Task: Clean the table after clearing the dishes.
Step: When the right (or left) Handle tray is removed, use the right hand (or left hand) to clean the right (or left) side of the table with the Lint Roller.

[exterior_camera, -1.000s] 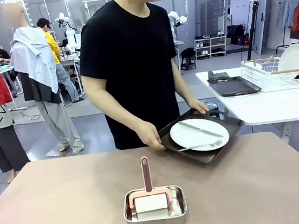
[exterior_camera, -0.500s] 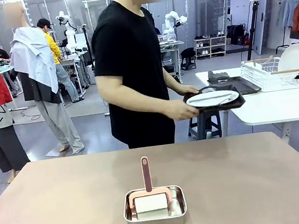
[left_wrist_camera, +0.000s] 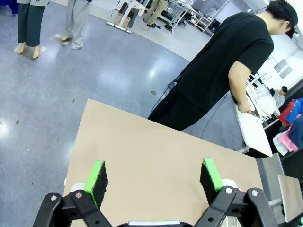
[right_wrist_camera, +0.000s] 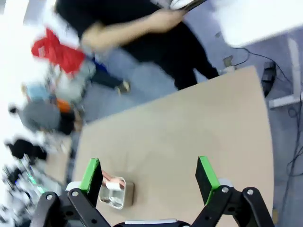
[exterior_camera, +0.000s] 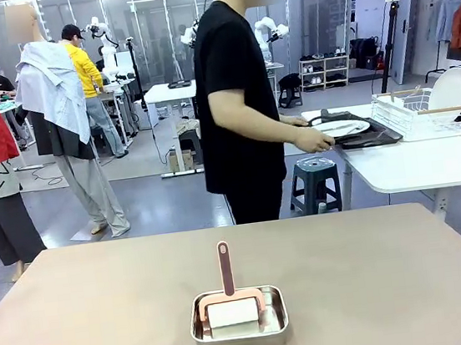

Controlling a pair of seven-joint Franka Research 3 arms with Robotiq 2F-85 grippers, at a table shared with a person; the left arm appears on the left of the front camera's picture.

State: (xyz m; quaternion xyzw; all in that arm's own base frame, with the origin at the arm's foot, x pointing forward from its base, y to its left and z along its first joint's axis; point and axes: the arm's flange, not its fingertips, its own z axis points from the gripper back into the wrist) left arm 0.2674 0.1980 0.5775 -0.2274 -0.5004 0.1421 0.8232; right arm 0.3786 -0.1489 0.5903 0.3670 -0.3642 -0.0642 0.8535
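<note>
The brownish table [exterior_camera: 104,306] spans the front view; my arms are out of that picture. A person in black stands side-on beyond its far edge, both hands on a dark tray [exterior_camera: 371,137] carrying a white plate [exterior_camera: 345,128] with cutlery, at the near end of the white side table [exterior_camera: 415,167]. Above the bare tabletop [left_wrist_camera: 156,151], my left gripper [left_wrist_camera: 154,177] hangs open with nothing between its fingers. My right gripper [right_wrist_camera: 148,175] is also open and empty over the table [right_wrist_camera: 189,127], and the plate's edge [right_wrist_camera: 187,4] shows at the top.
A small steel pan [exterior_camera: 240,333] near the table's front middle holds a white block tool with a pink handle [exterior_camera: 225,267]; the pan [right_wrist_camera: 116,191] also appears by my right fingers. A white dish rack [exterior_camera: 421,111] stands on the side table, a stool [exterior_camera: 314,181] beside it.
The person has lifted the tray with the plate off the brown table, turned to the right and carried it to the white side table. The steel pan has not moved.
</note>
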